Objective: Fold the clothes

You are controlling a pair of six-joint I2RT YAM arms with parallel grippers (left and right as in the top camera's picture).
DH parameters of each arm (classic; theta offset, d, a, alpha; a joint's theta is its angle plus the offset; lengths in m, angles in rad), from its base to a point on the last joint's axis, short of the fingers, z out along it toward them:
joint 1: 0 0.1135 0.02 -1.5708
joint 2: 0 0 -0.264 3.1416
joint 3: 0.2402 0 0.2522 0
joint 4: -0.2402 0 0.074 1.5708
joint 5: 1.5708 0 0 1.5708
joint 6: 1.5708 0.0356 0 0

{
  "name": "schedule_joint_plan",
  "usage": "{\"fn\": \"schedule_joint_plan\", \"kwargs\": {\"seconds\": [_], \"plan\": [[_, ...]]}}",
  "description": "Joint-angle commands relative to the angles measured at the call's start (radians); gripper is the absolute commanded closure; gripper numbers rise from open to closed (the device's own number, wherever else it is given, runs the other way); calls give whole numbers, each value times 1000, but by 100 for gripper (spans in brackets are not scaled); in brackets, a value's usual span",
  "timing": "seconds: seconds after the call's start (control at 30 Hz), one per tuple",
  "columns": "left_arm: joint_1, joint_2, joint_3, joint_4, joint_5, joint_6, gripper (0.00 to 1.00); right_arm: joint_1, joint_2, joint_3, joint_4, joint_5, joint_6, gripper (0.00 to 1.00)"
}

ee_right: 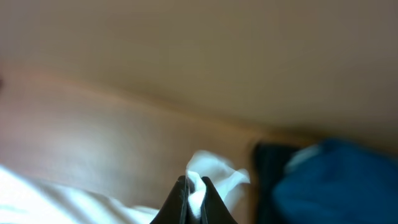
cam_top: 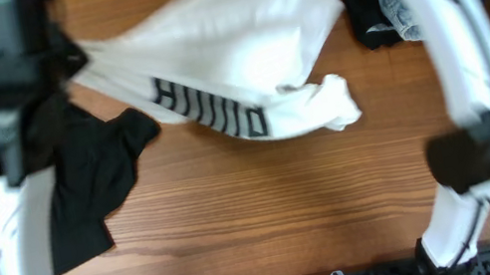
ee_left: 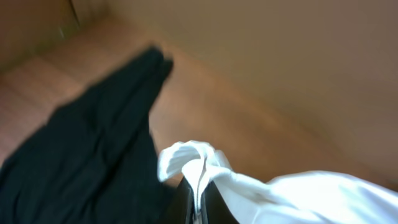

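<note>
The white T-shirt point(cam_top: 241, 57) looks light, limp and prone to sag, so it is best held by its corners or hem. It spans the upper middle of the overhead view. Its long axis runs from upper left to upper right, with the black print along its lower edge. The left gripper point(ee_left: 199, 186) and right gripper point(ee_right: 194, 183) are each closed tight on a white corner. A black garment point(cam_top: 92, 185) lies lower left on the table point(cam_top: 287, 201), and dark and blue clothes point(cam_top: 381, 17) lie upper right.
</note>
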Motion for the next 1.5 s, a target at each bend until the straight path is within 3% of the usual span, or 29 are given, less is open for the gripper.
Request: {"fn": "schedule_joint_plan", "kwargs": {"seconds": [0.0,0.17,0.4,0.63,0.83,1.0,1.1,1.4,1.43,1.47], "plan": [[90,-125,6,104,-25,53,96,-98,-156,18,-17,-28,75,96],[115,-213,6,250,65,144,96,-284,-314,18,-78,-184,134,96],[115,-309,6,254,109,192,96,-391,-379,18,-249,-356,113,96],[115,-335,5,22,127,191,96,-391,-352,17,-556,-358,38,96],[115,-185,4,-253,213,187,96,-357,-289,-79,-703,-354,-61,96],[115,6,2,-386,218,184,96,-286,-222,-309,-618,-353,-70,96],[115,109,-25,-386,218,180,96,-241,-171,-475,-473,-327,-11,96],[115,226,-291,-91,219,160,96,-190,78,-591,-77,-305,40,96],[115,227,-309,-65,218,156,96,-184,98,-591,-32,-305,43,88],[115,228,-325,-39,219,153,96,-179,112,-591,10,-305,43,59]]}}
